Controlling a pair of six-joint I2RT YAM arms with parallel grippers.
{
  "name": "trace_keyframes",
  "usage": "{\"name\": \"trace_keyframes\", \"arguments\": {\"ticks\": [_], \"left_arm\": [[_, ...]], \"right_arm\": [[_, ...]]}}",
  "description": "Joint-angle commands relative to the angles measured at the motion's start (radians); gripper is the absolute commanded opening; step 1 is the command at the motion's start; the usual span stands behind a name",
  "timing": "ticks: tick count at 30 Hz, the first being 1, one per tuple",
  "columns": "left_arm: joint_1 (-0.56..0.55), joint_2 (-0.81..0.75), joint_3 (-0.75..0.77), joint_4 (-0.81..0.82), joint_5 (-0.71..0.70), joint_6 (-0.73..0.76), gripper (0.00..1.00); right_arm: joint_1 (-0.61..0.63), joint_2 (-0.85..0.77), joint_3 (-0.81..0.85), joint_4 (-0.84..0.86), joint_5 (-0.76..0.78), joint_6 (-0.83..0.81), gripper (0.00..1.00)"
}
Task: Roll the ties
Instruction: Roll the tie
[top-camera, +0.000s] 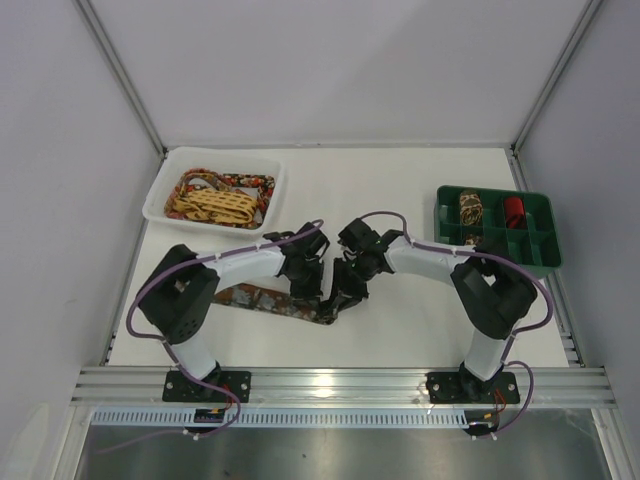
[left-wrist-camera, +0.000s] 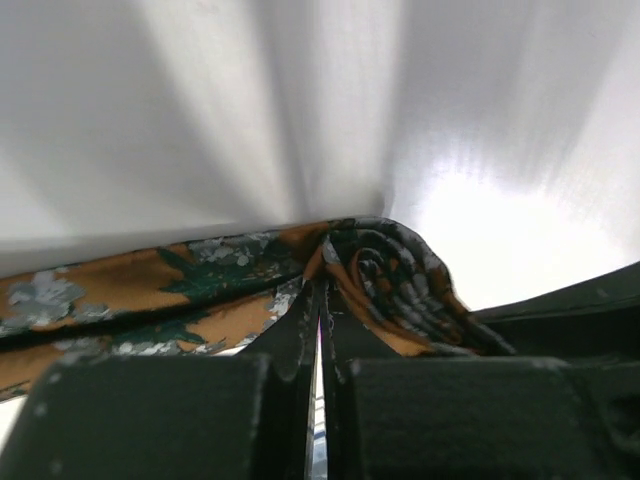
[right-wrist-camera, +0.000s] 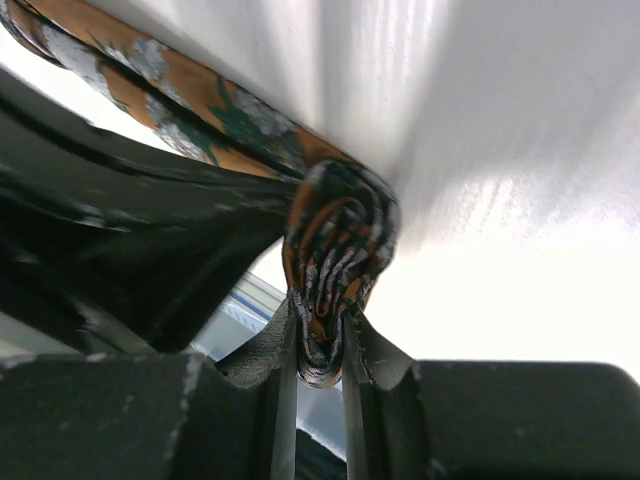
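your arms bent inward, meeting mid-table | left gripper (left-wrist-camera: 320, 305) clamped on brown/orange tie (top-camera: 262, 299) | right gripper (right-wrist-camera: 318, 335) pinches its rolled end (right-wrist-camera: 338, 235) | rest flat on white table (top-camera: 420, 312) | green tray (top-camera: 495, 190) far r, white bin (top-camera: 158, 200) far l

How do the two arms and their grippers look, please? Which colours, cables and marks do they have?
The left arm and right arm have white links, black blocky joints, and a purple cable looping along each. The left gripper and right gripper are black, with flat, pale-scuffed fingers.
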Motion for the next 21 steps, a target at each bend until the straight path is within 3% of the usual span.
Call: {"name": "trace_keyframes", "arguments": {"ticks": [1,11,21], "left_arm": [[0.033,-0.088,0.026,-0.066,-0.106,0.076,0.04],[0.237,-0.173,-0.060,-0.091,-0.140,0.165,0.01],[0.240,-0.151,-0.167,-0.005,-0.088,0.152,0.00]], "right_arm": [[0.010,0.024,0.054,-0.007,0.012,-0.003,0.00],[0.023,0.077,0.138,-0.077,0.033,-0.043,0.00],[0.041,0.162,0.273,-0.228,0.061,-0.112,0.00]]}}
